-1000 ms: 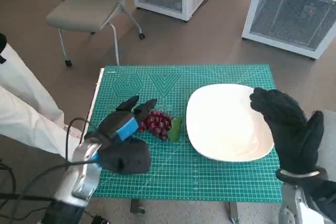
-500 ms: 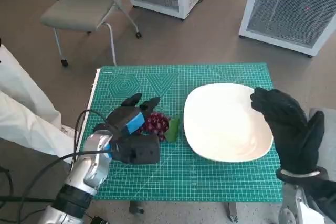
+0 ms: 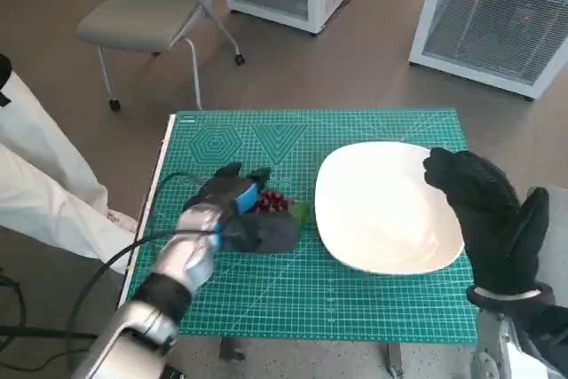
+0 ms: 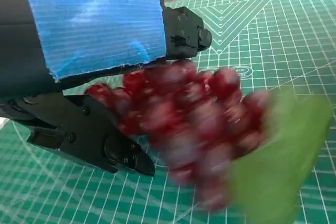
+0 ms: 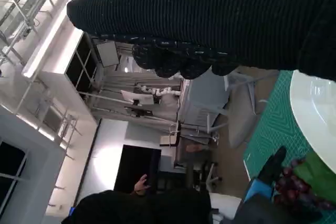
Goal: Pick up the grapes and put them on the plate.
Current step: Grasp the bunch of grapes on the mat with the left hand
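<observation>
A bunch of dark red grapes (image 3: pixel 273 202) with a green leaf (image 3: pixel 300 211) lies on the green cutting mat, just left of the white plate (image 3: pixel 386 206). My left hand (image 3: pixel 232 212) reaches onto the bunch from the left. In the left wrist view the grapes (image 4: pixel 189 119) look blurred between the black fingers (image 4: pixel 184 30) and the thumb (image 4: pixel 79 137), which stand apart on either side. My gloved right hand (image 3: pixel 484 215) hovers over the plate's right rim, holding nothing. The right wrist view shows the plate (image 5: pixel 315 103) and the grapes (image 5: pixel 294 184).
The green mat (image 3: pixel 355 299) covers the small table. A grey chair (image 3: pixel 142 15) stands on the floor behind the table, and white cabinets (image 3: pixel 497 19) stand at the back right. White cloth (image 3: pixel 44 193) hangs at the left edge.
My left hand has slid to the right over the mat until its fingers straddle the grapes. The right hand has kept its place over the plate's rim.
</observation>
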Robot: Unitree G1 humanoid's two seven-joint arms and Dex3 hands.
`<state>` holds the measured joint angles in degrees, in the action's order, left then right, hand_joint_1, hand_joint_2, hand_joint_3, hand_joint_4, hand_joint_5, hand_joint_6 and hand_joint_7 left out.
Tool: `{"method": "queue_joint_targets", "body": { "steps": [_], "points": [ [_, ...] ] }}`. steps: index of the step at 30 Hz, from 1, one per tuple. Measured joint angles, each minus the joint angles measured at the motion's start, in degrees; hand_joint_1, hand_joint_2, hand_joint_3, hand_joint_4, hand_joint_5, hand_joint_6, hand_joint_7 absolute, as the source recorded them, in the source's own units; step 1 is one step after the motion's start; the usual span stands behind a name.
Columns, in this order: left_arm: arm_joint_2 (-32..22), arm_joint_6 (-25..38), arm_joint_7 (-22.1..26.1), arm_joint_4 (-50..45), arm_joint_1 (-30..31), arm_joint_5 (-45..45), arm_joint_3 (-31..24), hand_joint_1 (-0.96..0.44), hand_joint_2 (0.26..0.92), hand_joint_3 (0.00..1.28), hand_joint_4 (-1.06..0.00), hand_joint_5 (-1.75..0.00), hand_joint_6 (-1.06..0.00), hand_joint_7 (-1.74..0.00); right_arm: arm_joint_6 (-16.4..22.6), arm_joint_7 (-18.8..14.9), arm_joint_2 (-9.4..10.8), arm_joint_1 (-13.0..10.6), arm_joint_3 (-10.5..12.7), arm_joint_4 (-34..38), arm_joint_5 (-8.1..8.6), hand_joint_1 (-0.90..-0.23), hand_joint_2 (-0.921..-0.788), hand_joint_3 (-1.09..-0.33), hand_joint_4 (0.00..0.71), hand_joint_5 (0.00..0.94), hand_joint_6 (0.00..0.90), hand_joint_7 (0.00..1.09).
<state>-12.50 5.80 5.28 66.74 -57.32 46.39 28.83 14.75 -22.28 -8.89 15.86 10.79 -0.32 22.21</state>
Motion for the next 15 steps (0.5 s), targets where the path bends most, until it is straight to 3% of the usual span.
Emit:
{"method": "queue_joint_targets", "body": {
  "steps": [15],
  "points": [
    [1.5, -0.7, -0.4, 6.0, -2.9, -1.3, 2.1, 0.02, 0.815, 0.02, 0.00, 0.00, -0.20, 0.00, -0.9, 0.0, -0.2, -1.2, 0.2, -1.5, 0.02, -0.346, -0.921, -0.628, 0.381, 0.862, 0.202, 1.05]
  ]
}}
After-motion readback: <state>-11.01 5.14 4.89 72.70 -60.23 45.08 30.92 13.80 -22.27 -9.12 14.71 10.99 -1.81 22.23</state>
